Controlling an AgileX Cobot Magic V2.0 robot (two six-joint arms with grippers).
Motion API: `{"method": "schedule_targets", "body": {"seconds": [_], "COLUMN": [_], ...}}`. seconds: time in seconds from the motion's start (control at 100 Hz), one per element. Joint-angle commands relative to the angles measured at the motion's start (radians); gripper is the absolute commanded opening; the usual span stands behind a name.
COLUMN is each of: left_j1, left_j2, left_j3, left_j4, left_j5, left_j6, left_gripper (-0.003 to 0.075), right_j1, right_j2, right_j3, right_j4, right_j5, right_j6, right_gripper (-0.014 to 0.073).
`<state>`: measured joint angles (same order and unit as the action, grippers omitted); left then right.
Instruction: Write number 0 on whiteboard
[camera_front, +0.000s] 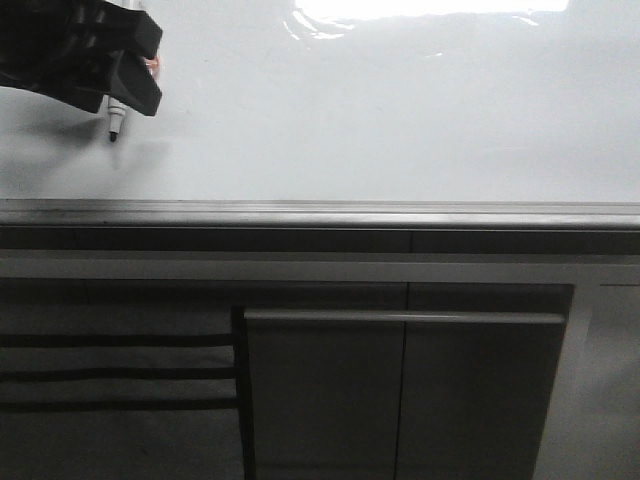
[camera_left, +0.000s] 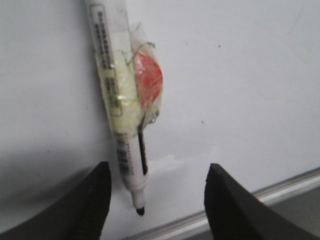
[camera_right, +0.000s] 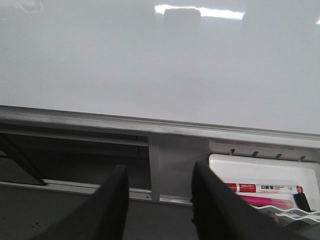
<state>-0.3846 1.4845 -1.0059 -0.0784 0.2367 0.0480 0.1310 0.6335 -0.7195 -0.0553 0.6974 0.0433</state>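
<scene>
The whiteboard (camera_front: 380, 110) is glossy white, with a grey metal edge strip (camera_front: 320, 213) along its bottom. No number 0 shows on it in any view. A white marker (camera_left: 112, 85) with a black tip (camera_left: 140, 211), wrapped in tape with a yellow pad and a red piece (camera_left: 149, 82), rests against the board, tip down. In the front view its tip (camera_front: 113, 133) sticks out below my left gripper (camera_front: 140, 65) at the top left. My left gripper (camera_left: 159, 169) is open, its fingers either side of the marker's tip end, not touching it. My right gripper (camera_right: 160, 167) is open and empty below the board's edge.
Dark grey cabinet panels (camera_front: 400, 400) lie below the edge strip. A white tray (camera_right: 265, 172) holding a red-labelled marker (camera_right: 265, 188) and a pink one hangs under the board's edge, beside my right gripper. Light glare (camera_front: 430, 8) marks the board's top.
</scene>
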Motion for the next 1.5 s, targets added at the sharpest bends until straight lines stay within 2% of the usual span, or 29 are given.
{"method": "schedule_targets", "body": {"seconds": [0.0,0.12,0.33,0.49,0.61,0.7,0.78,0.89,1.0,1.08,1.29,1.49], "left_j1": [-0.003,-0.003,-0.003,-0.003,-0.003,-0.018,-0.052,-0.137,-0.251,-0.343,-0.511,-0.565], "left_j2": [-0.001,0.021,0.037,0.035,0.024,-0.002,-0.04,-0.095,-0.142,-0.162,-0.171,-0.171], "left_j3": [-0.059,-0.077,-0.081,-0.081,-0.085,-0.1,-0.114,-0.119,-0.12,-0.12,-0.121,-0.121], "left_j4": [0.001,0.001,0.078,0.128,0.164,0.213,0.247,0.245,0.241,0.22,0.094,0.028], "left_j5": [-0.06,-0.06,-0.065,-0.056,-0.013,0.072,0.19,0.336,0.505,0.582,0.678,0.678], "left_j6": [-0.001,-0.001,-0.001,-0.001,-0.001,0.002,0.079,0.261,0.423,0.472,0.56,0.569], "left_gripper": [0.0384,0.0347,0.0092,-0.002,-0.002,-0.002,-0.002,-0.002,-0.002,-0.002,-0.002,-0.002], "right_j1": [0.002,0.002,0.002,0.002,0.002,0.003,0.017,0.054,0.103,0.15,0.335,0.502], "right_j2": [0.006,0.006,0.006,0.006,0.006,0.006,0.023,0.084,0.175,0.233,0.361,0.438], "right_j3": [-0.037,-0.037,-0.037,-0.037,-0.037,-0.039,-0.047,-0.078,-0.126,-0.16,-0.229,-0.278], "right_j4": [-0.004,-0.004,-0.004,-0.004,-0.002,0.04,0.162,0.333,0.405,0.448,0.479,0.486], "right_j5": [-0.059,-0.059,-0.059,-0.059,-0.059,-0.061,-0.048,0.015,0.1,0.143,0.181,0.183], "right_j6": [-0.011,-0.011,-0.011,-0.011,-0.011,-0.043,-0.185,-0.386,-0.541,-0.657,-0.91,-0.968], "right_gripper": [0.0268,0.0268,0.0268,0.0268,0.0268,0.0268,0.0267,0.0268,0.0268,0.0267,0.0268,0.0268]}}
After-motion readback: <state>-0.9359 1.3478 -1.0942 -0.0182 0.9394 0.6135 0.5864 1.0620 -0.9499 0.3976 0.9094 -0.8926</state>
